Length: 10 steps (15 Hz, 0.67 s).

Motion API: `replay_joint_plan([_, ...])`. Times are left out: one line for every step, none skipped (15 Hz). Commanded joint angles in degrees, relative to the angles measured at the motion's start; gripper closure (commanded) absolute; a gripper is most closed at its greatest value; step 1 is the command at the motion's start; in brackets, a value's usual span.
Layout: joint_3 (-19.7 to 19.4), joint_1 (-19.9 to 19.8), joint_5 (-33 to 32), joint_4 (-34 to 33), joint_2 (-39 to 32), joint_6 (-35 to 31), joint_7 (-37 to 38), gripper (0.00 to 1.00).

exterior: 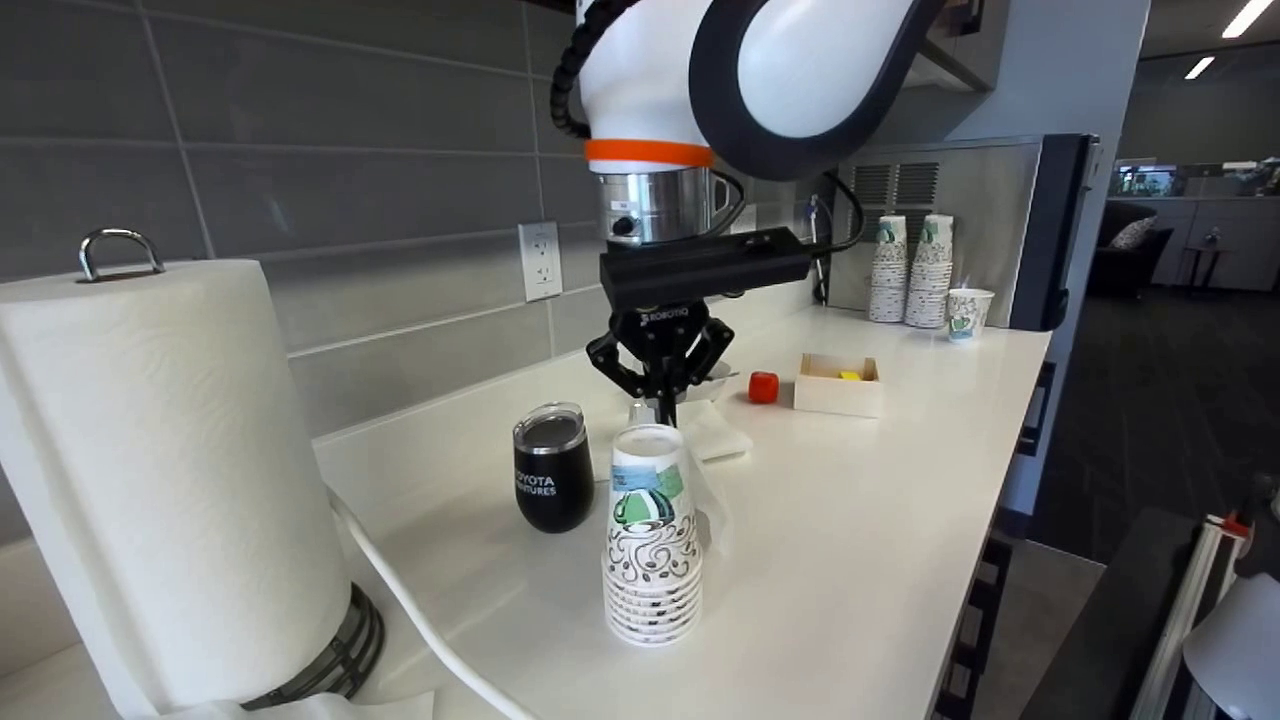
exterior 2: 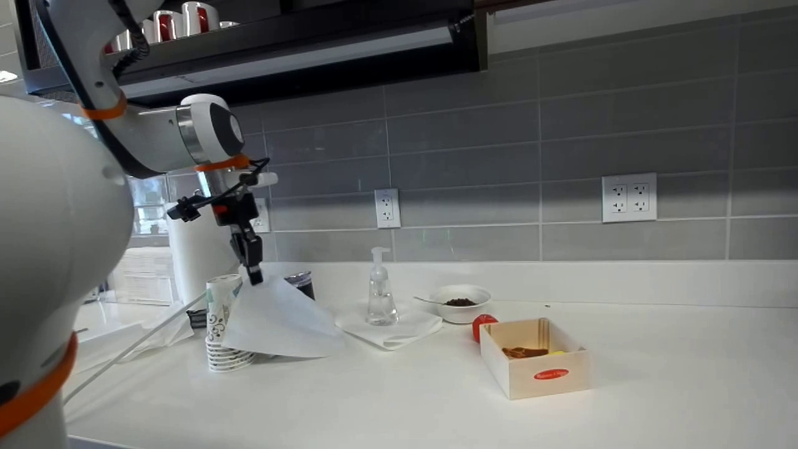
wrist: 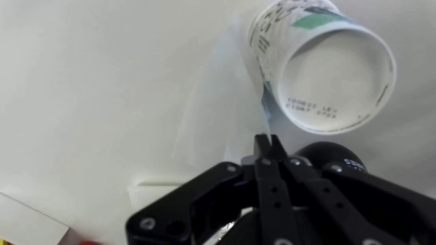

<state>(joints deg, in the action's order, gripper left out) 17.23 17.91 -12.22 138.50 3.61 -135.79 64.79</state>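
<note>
Jaws pressed together pinch a thin white sheet beside stacked paper cups.

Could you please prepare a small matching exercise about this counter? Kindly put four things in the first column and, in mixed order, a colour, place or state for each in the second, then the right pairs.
1. sheet
2. bottle
3. tumbler
4. bowl

A. black with white lettering
B. standing on a folded napkin
C. white, with dark contents
D. held in the gripper

Pairs: 1-D, 2-B, 3-A, 4-C
</note>
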Motion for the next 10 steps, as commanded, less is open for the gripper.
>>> replay_joint_plan([-0.2, -1.5, 0.4, 3.4, 4.4, 0.9, 0.3, 1.00])
replay_joint_plan([0.0, -2.2, -2.0, 3.9, 5.4, 1.9, 2.4, 1.00])
replay_joint_plan([0.1, -2.8, -3.6, 4.3, 6.4, 3.3, 4.0, 1.00])
replay_joint_plan([0.2, -3.3, -4.7, 4.6, 7.4, 4.5, 5.3, 1.00])
replay_joint_plan([0.3, -3.9, -5.7, 5.3, 8.9, 5.9, 6.5, 1.00])
replay_joint_plan([0.5, -4.3, -6.2, 5.8, 10.4, 7.4, 7.5, 1.00])
replay_joint_plan([0.7, -4.6, -6.4, 6.2, 11.6, 9.3, 8.1, 1.00])
replay_joint_plan([0.9, -4.7, -6.3, 6.5, 13.0, 11.6, 8.5, 1.00])
replay_joint_plan([1.1, -4.6, -5.3, 6.9, 14.1, 14.4, 8.0, 1.00])
replay_joint_plan([1.5, -4.7, -5.1, 7.0, 15.1, 17.7, 8.3, 1.00])
